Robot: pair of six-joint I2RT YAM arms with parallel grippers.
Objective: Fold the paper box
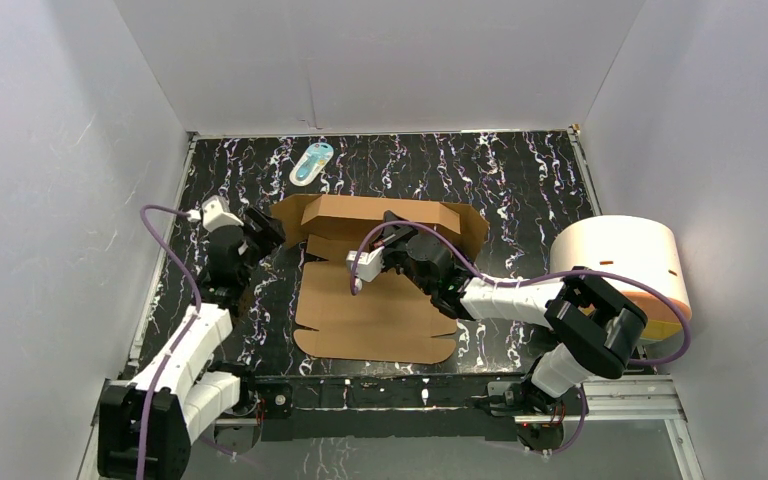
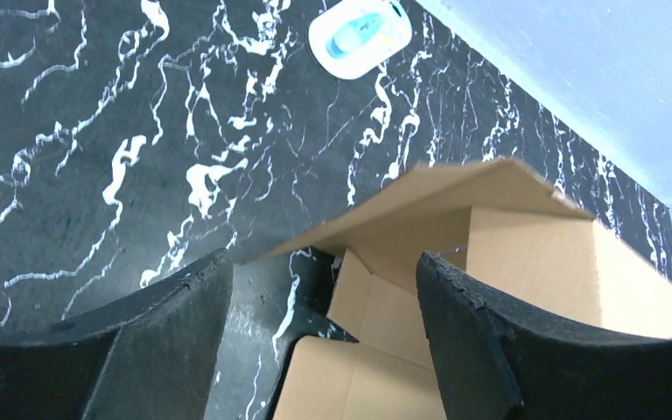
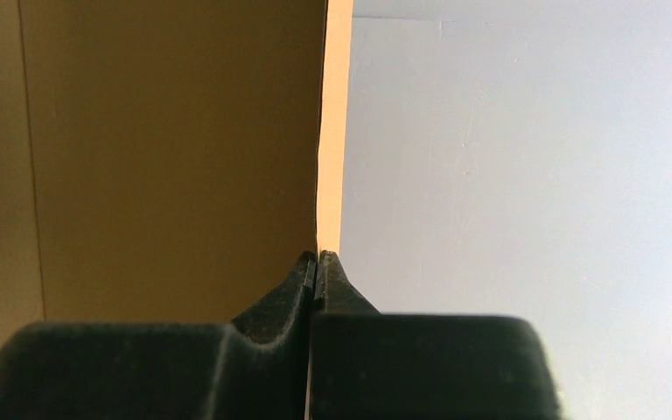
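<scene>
Right wrist view: right claw (image 3: 318,261) pinches the paper box (image 3: 166,157) wall upright; spread left claw (image 2: 324,262) should tuck its flap.

A cream cylinder (image 1: 615,255) blocks the right side; the paper box (image 1: 360,310) occupies the middle.

The left arm (image 1: 195,345) stretches forward from its base along the left side. Its wrist (image 1: 225,250) is raised and turned to the right, and the left jaws stand wide apart. The right arm (image 1: 505,295) folds sharply at its dark elbow (image 1: 595,320) and reaches leftward with the forearm low and nearly level. The right jaws are pressed together, tip against tip.
</scene>
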